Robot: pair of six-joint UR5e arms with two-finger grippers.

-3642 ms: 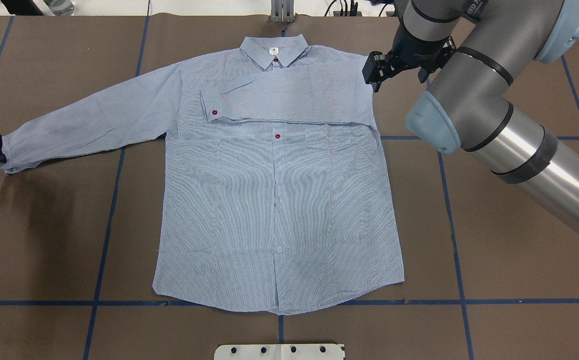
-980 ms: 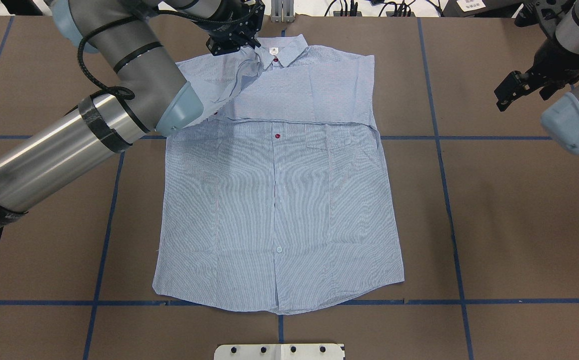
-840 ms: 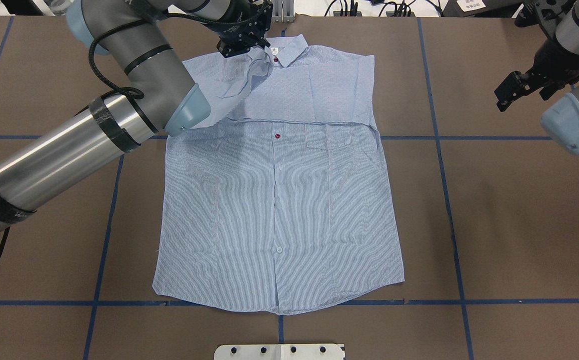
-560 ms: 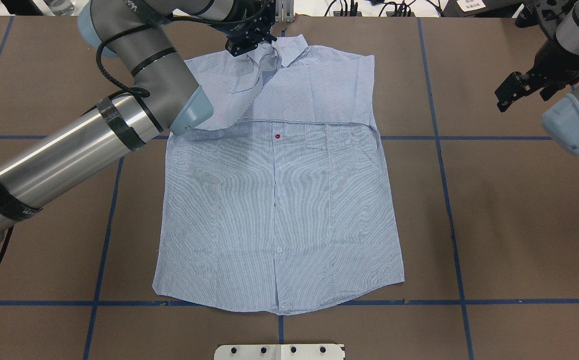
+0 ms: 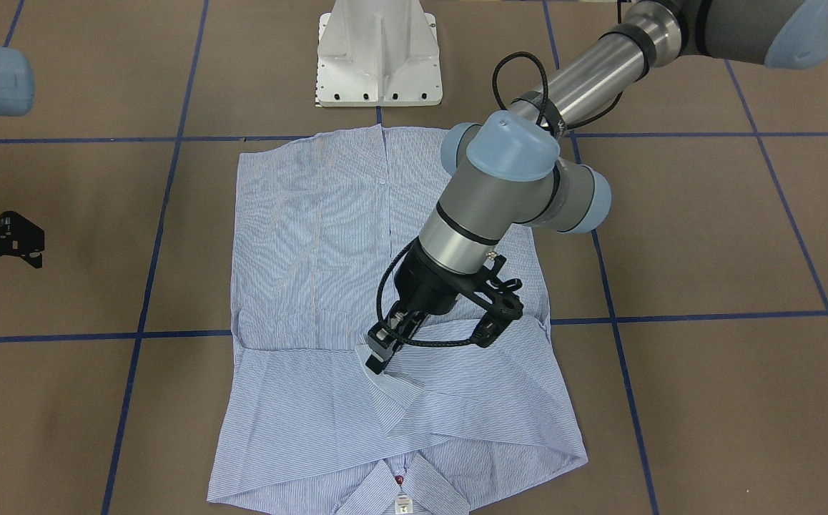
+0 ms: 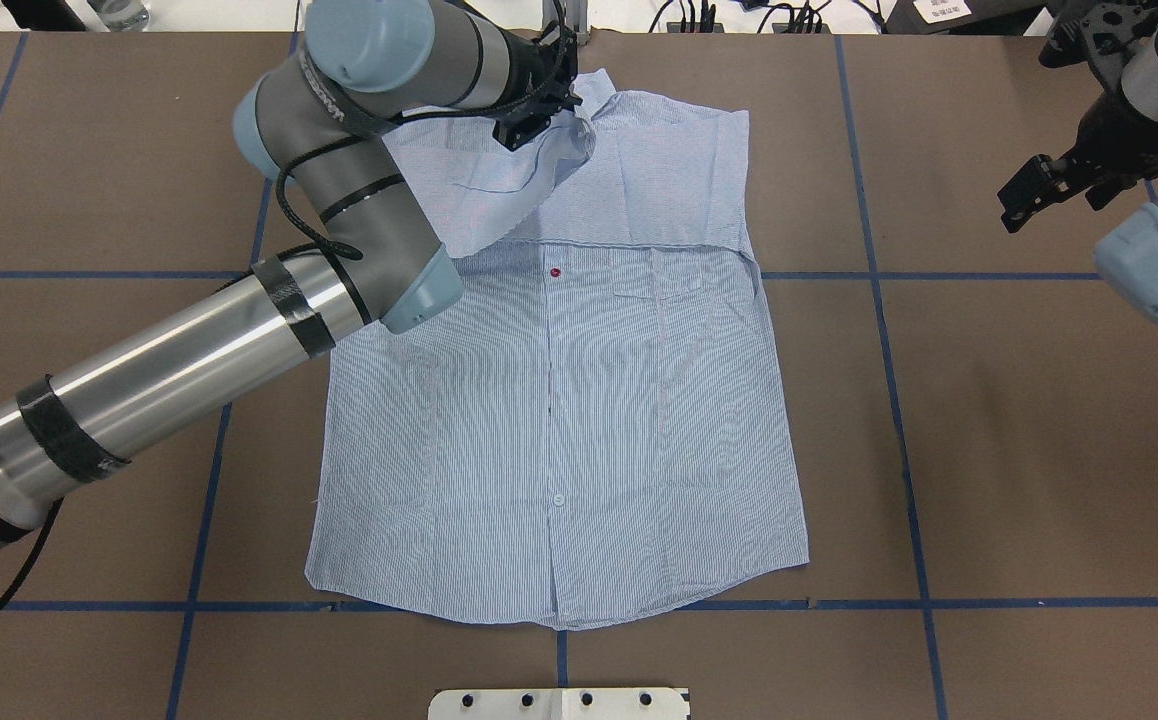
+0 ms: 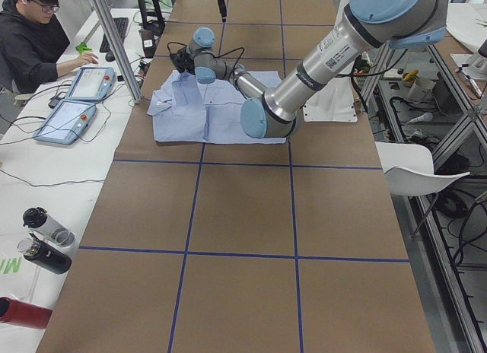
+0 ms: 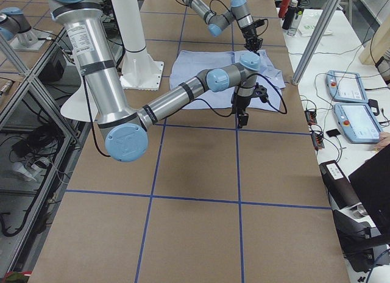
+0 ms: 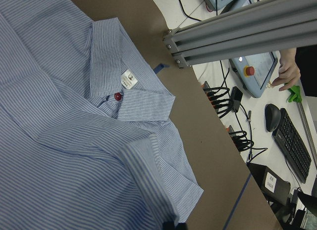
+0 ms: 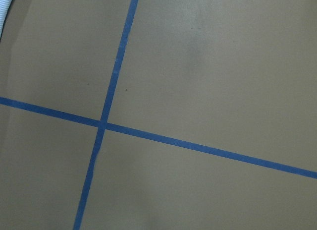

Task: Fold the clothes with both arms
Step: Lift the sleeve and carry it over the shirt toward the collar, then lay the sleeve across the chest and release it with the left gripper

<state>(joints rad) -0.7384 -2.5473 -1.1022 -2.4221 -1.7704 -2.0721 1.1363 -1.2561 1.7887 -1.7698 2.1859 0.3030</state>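
Coming in from the lower left of the overhead view, the left arm [image 6: 189,350] reaches to the upper centre. There the left gripper [image 6: 524,130] is closed tight on the sleeve [image 6: 479,210] and holds it up over the chest. The shirt [image 6: 559,430] lies flat in the middle of the desk [image 6: 989,450], with its collar [image 6: 601,90] at the top. At the upper right the right gripper [image 6: 1024,195] hangs above the bare desk, fingers apart and holding nothing.

You have a brown table [image 6: 1039,450] crossed by blue tape lines [image 6: 1039,603]. On it lies 1 striped shirt [image 6: 559,420], body flat, front up. The robot's white base [image 5: 378,50] stands just beyond the hem.
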